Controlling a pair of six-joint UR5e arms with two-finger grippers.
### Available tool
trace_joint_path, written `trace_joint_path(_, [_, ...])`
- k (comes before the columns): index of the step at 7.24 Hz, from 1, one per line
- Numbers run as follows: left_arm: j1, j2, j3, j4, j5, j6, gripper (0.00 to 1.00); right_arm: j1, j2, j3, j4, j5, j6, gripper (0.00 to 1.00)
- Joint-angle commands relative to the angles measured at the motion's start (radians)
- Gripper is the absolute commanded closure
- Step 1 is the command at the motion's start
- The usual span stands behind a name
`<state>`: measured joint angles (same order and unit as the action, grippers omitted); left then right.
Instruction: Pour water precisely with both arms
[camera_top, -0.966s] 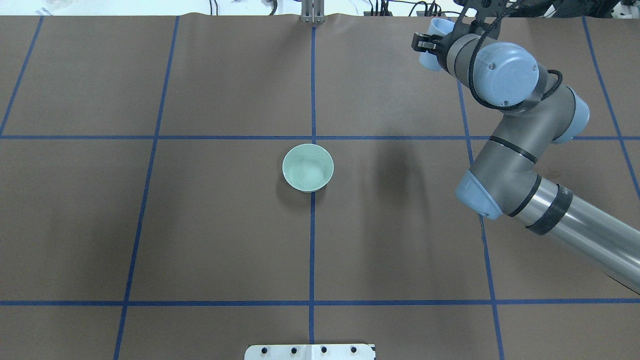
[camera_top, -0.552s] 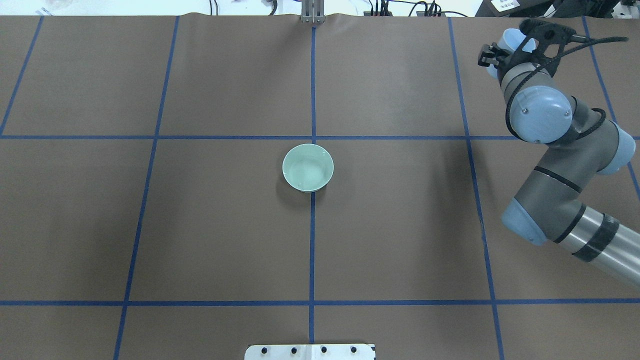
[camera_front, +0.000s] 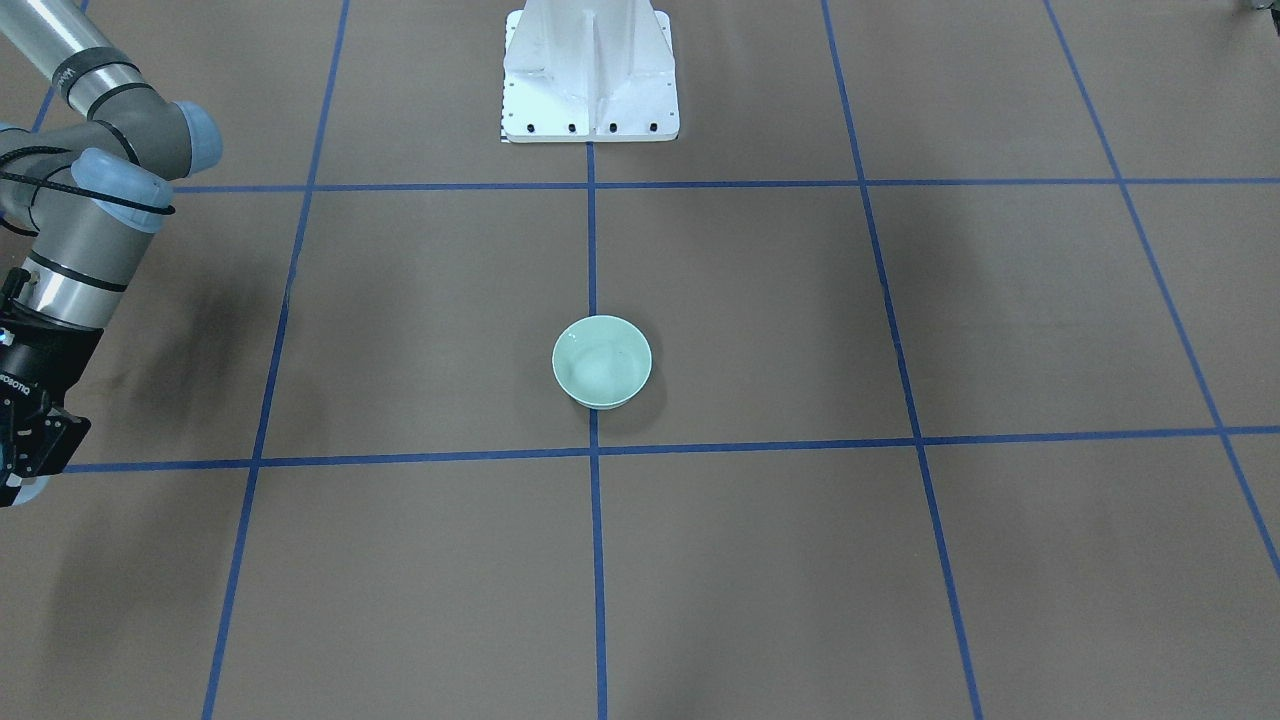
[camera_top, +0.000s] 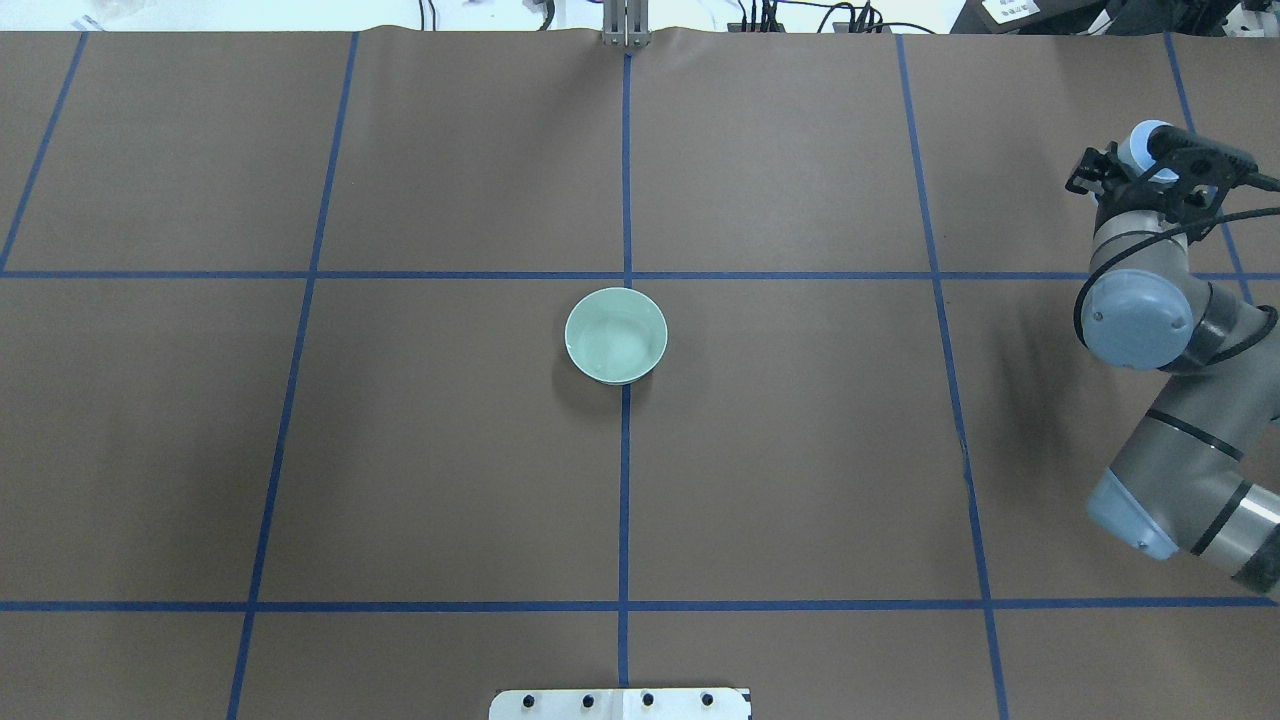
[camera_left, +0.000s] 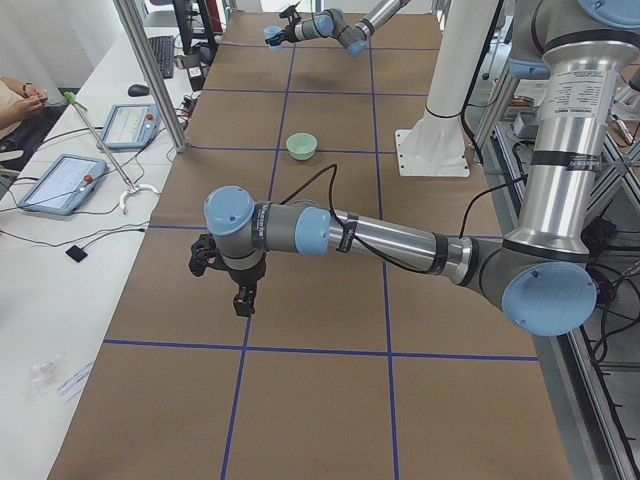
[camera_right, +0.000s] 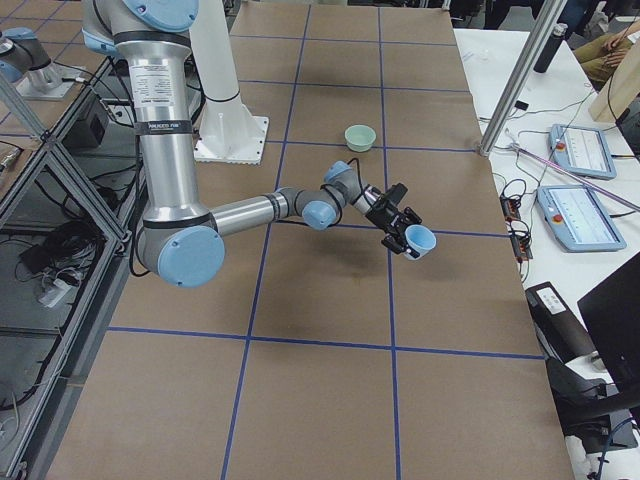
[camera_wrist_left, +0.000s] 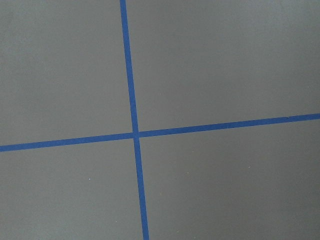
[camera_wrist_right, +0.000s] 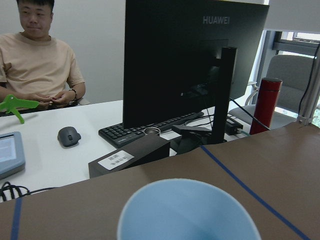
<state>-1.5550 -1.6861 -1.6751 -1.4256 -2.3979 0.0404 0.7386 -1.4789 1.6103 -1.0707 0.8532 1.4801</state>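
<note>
Table (camera_top: 450, 450), bowl (camera_top: 616, 336) central, right gripper (camera_right: 411, 238) clasping cup (camera_right: 423, 241) toward far edge

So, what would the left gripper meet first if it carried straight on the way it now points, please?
The left gripper points down, so probably the brown table mat, near a crossing of blue tape lines; its wrist view shows nothing in between.

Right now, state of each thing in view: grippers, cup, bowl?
right gripper: shut on the blue cup.
blue cup: held clear of the table; contents cannot be told.
green bowl: upright at the table's centre, nothing touching it; contents unclear.
left gripper: over bare table, nothing seen in it; open or shut cannot be told.
</note>
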Motion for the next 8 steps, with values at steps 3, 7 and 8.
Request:
trace_joint_path(3, [0.001,-0.003,0.0,0.002,-0.001,-0.001,0.0,-0.105,-0.018,-0.127,0.0,-0.109,0.078,1.0])
trace_joint_path(7, [0.001,-0.004,0.0,0.002,-0.003,-0.005,0.0,-0.177,-0.02,-0.139,0.0,-0.154,0.123,0.95])
trace_joint_path(8, [0.001,-0.007,0.0,0.002,-0.003,-0.017,0.0,-0.188,-0.021,-0.139,0.0,-0.161,0.15,0.87])
